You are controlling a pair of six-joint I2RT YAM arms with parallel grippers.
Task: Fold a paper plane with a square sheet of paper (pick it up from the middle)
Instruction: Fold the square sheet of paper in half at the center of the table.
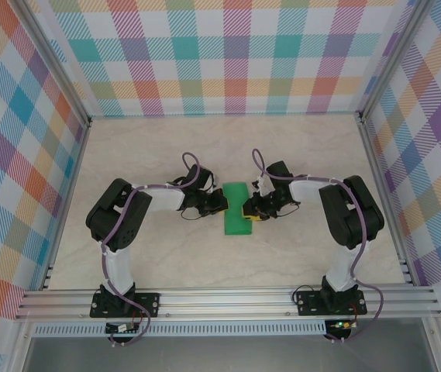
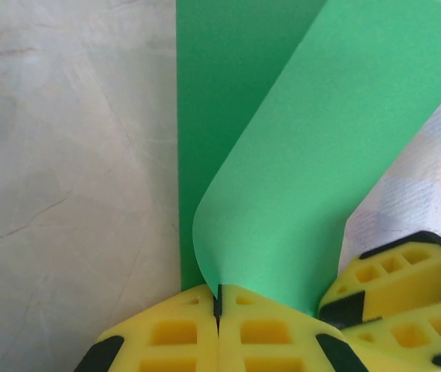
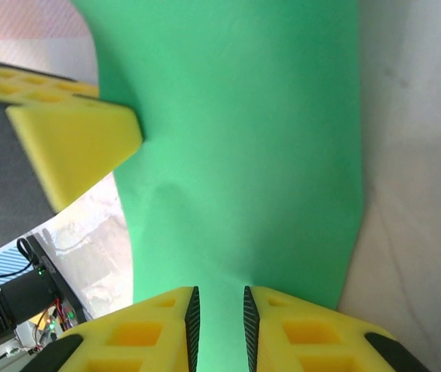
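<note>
Square sheet of paper point(image 1: 237, 208), bright green, near the middle of the tabletop point(image 1: 166, 147), well apart from every edge, between the two grippers; one flap curling up off the flat part in the left wrist view. Left gripper point(image 2: 218, 298) at the sheet's left side, fingers pressed together on the curled flap's edge. Right gripper point(image 3: 220, 298) at the sheet's right side, fingers narrowly apart, green paper showing in the gap.
</note>
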